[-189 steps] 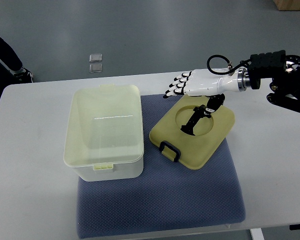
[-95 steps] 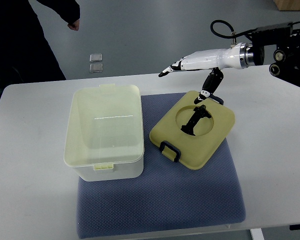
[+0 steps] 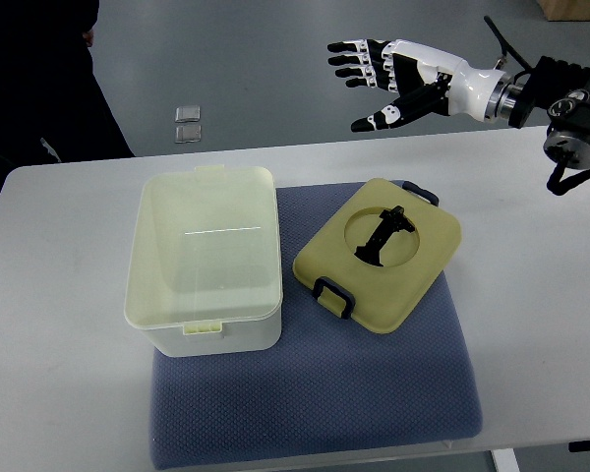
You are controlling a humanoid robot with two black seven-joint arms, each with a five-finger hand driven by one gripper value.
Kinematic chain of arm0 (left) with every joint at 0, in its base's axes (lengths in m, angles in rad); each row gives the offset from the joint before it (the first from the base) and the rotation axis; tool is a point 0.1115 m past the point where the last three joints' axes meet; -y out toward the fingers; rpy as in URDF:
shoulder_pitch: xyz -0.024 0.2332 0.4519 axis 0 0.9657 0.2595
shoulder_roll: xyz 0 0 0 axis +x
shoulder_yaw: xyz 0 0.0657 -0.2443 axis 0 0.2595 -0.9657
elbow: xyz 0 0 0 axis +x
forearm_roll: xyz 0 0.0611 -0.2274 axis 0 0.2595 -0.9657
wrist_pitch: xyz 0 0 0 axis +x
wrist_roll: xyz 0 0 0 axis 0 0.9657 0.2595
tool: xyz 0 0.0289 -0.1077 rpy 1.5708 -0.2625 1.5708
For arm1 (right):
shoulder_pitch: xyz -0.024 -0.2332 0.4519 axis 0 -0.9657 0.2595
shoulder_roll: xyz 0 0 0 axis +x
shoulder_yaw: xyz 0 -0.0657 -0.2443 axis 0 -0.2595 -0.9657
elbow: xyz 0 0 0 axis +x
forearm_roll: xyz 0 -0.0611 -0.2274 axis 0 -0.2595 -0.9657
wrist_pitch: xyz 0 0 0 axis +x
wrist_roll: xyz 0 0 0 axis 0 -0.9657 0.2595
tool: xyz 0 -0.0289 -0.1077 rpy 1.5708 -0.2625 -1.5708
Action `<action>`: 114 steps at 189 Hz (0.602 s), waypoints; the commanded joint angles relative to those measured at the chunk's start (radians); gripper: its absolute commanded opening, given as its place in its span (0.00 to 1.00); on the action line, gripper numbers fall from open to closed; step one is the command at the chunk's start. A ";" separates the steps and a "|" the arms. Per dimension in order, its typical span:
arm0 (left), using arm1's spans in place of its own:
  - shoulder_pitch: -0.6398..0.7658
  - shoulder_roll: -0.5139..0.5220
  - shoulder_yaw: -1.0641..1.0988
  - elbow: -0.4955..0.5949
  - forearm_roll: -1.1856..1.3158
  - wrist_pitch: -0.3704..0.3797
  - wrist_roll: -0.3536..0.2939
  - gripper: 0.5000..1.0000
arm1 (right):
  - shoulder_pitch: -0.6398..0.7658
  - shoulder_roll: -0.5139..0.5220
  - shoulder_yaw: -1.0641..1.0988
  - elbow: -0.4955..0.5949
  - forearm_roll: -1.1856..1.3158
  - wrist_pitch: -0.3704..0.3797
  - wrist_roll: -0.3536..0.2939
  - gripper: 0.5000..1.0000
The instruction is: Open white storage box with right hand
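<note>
White storage box (image 3: pixel 205 258) sits uncovered, lid (image 3: pixel 382 252) beside it; right hand (image 3: pixel 388 71) hovers above-right, fingers spread, grasping nothing.

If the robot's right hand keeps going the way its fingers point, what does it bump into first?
Probably nothing: the right hand points left, raised beyond the table. The way looks free, though depth is unclear.

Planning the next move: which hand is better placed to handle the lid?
Right, probably. The right hand is the only one in view, open and raised beyond the table's far edge, above the yellow lid lying on the blue mat beside the open storage box.
</note>
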 commanded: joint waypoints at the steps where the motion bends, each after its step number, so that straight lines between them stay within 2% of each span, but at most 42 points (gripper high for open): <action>1: 0.000 0.000 0.000 0.001 0.000 0.000 0.000 1.00 | -0.047 0.040 0.000 -0.048 0.293 0.003 -0.080 0.87; 31: 0.000 0.000 0.000 0.000 0.000 0.000 0.000 1.00 | -0.098 0.086 0.035 -0.119 0.547 0.006 -0.230 0.87; 64: 0.000 0.000 0.000 0.000 0.000 0.000 0.000 1.00 | -0.177 0.155 0.189 -0.183 0.679 -0.005 -0.403 0.87; 75: 0.000 0.000 0.000 0.000 0.000 0.000 0.000 1.00 | -0.201 0.169 0.215 -0.183 0.685 -0.010 -0.419 0.87; 114: 0.000 0.000 0.000 0.000 0.000 0.000 0.000 1.00 | -0.237 0.184 0.229 -0.182 0.670 -0.025 -0.403 0.87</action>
